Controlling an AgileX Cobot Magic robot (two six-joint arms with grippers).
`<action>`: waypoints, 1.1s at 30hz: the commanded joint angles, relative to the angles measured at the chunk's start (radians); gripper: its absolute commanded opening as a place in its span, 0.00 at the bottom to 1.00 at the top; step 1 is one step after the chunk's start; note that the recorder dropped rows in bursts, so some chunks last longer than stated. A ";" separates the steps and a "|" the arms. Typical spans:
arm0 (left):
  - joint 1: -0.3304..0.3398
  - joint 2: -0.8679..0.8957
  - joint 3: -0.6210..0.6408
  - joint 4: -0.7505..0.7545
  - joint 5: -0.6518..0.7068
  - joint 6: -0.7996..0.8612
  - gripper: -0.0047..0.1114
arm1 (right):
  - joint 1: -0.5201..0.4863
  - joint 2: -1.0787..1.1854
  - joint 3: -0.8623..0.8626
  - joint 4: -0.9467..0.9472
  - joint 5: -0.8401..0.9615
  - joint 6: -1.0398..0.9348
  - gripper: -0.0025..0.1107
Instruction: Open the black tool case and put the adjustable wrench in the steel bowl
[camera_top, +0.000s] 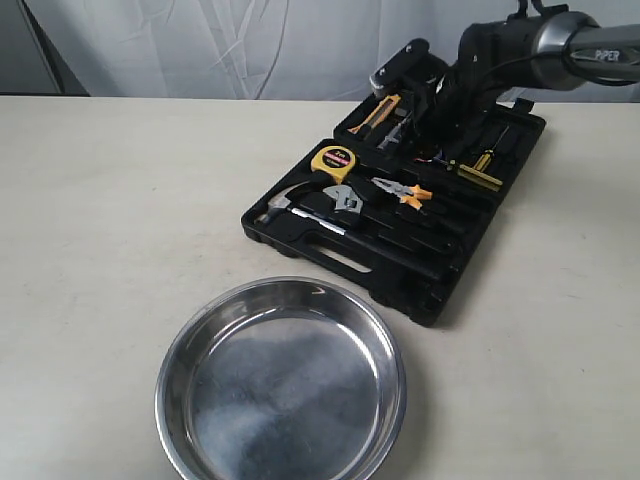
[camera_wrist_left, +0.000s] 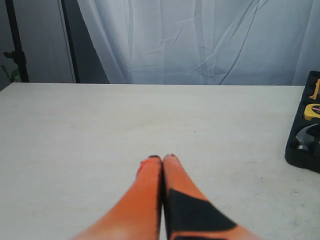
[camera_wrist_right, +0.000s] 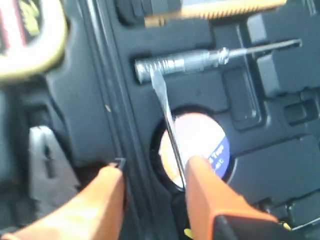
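Note:
The black tool case (camera_top: 400, 262) lies open on the table, lid flat behind it. The grey adjustable wrench (camera_top: 342, 197) rests in its slot in the near half, between a hammer (camera_top: 290, 205) and pliers (camera_top: 405, 190). The steel bowl (camera_top: 290, 400) stands in front of the case with nothing in it. My right gripper (camera_top: 420, 120) hangs over the far half of the case (camera_wrist_right: 280, 160). This gripper (camera_wrist_right: 155, 167) is open, its fingers either side of the case's middle ridge, holding nothing. My left gripper (camera_wrist_left: 162, 159) is shut over bare table, well apart from the case (camera_wrist_left: 302, 155).
A yellow tape measure (camera_top: 335, 160) sits behind the wrench. A white and blue tape roll (camera_wrist_right: 205, 140) and a slim metal screwdriver (camera_wrist_right: 190, 62) lie beside the right fingers. White curtain backs the table. Pale tabletop stretches left of the case.

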 joint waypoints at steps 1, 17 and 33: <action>0.001 -0.004 0.005 -0.003 -0.011 0.000 0.04 | -0.002 -0.101 0.001 0.103 0.006 0.004 0.27; 0.001 -0.004 0.005 0.004 -0.011 0.000 0.04 | 0.025 -0.110 0.001 0.355 0.454 -0.258 0.41; 0.001 -0.004 0.005 0.008 -0.011 0.000 0.04 | 0.136 -0.028 0.001 0.091 0.317 -0.133 0.43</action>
